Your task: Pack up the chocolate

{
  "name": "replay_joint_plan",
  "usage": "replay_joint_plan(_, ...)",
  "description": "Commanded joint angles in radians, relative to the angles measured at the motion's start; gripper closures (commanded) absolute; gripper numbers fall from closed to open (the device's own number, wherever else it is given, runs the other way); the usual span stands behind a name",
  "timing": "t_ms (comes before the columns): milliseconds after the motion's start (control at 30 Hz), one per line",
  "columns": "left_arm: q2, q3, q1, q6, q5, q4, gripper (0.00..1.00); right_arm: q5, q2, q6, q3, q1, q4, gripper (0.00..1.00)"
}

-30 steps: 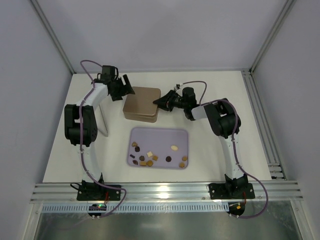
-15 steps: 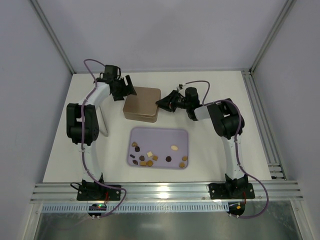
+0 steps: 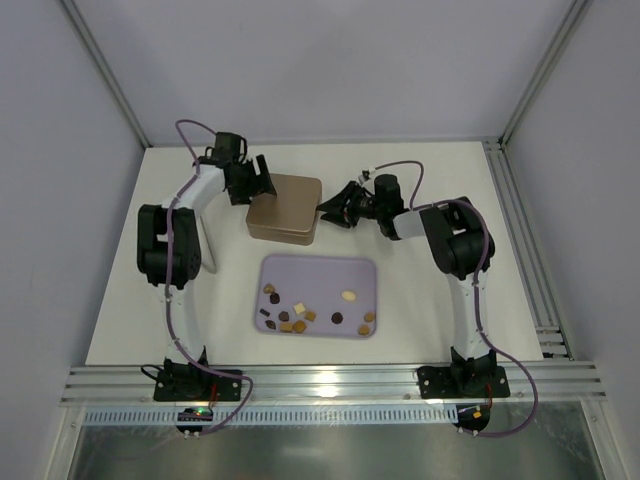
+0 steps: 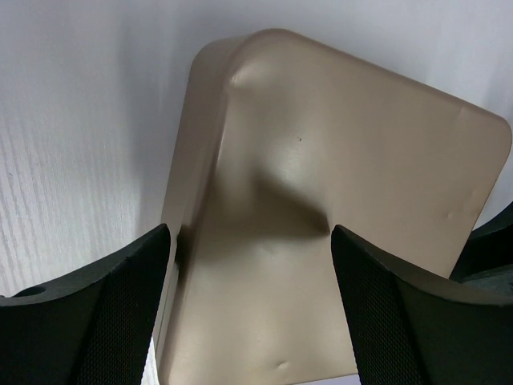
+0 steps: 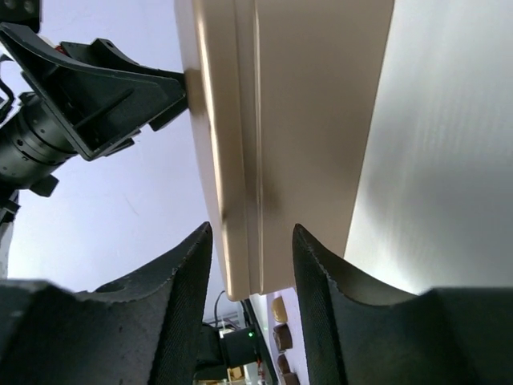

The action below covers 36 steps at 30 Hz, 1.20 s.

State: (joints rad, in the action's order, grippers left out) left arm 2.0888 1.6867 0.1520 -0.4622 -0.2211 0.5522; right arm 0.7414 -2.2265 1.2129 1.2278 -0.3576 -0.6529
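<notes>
The chocolate (image 3: 300,315) lies as several small brown, caramel and cream pieces on the lilac tray (image 3: 318,268); a few pieces (image 5: 280,310) show low in the right wrist view. Behind the tray sits the closed brown tin (image 3: 285,207). My left gripper (image 3: 262,183) is open at the tin's back left corner, its fingers spread over the lid (image 4: 337,160). My right gripper (image 3: 325,210) is at the tin's right edge, jaws open on either side of the rim (image 5: 304,120) with a gap on both sides.
A pale flat panel (image 3: 207,245) stands beside the left arm. Metal rails run along the table's near edge (image 3: 320,382) and right side (image 3: 520,240). Grey walls close in the back and both sides.
The right jaws have widened round the tin's edge, and that wrist has drawn slightly forward and right. The left gripper has shifted a little down and to the right; the tin stays put.
</notes>
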Motion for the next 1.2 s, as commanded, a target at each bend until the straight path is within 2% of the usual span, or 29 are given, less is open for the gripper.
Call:
replay_joint_plan(0, 0.005, 0.050, 0.008, 0.022, 0.019, 0.012, 0.21, -0.013, 0.076, -0.088, 0.019, 0.003, 0.053, 0.52)
replay_joint_plan(300, 0.030, 0.062, 0.015, 0.027, 0.042, 0.037, 0.21, -0.042, 0.082, -0.202, 0.093, -0.004, 0.216, 0.36)
replay_joint_plan(433, 0.045, 0.064, 0.018, 0.023, 0.068, 0.051, 0.21, -0.066, 0.070, -0.278, 0.162, -0.026, 0.314, 0.36)
replay_joint_plan(833, 0.100, 0.021, 0.046, -0.019, 0.163, 0.095, 0.23, -0.109, 0.030, -0.338, 0.182, -0.075, 0.427, 0.39)
replay_joint_plan(1167, 0.137, -0.033, 0.057, -0.052, 0.169, 0.109, 0.25, -0.105, 0.002, -0.302, 0.139, -0.083, 0.391, 0.52)
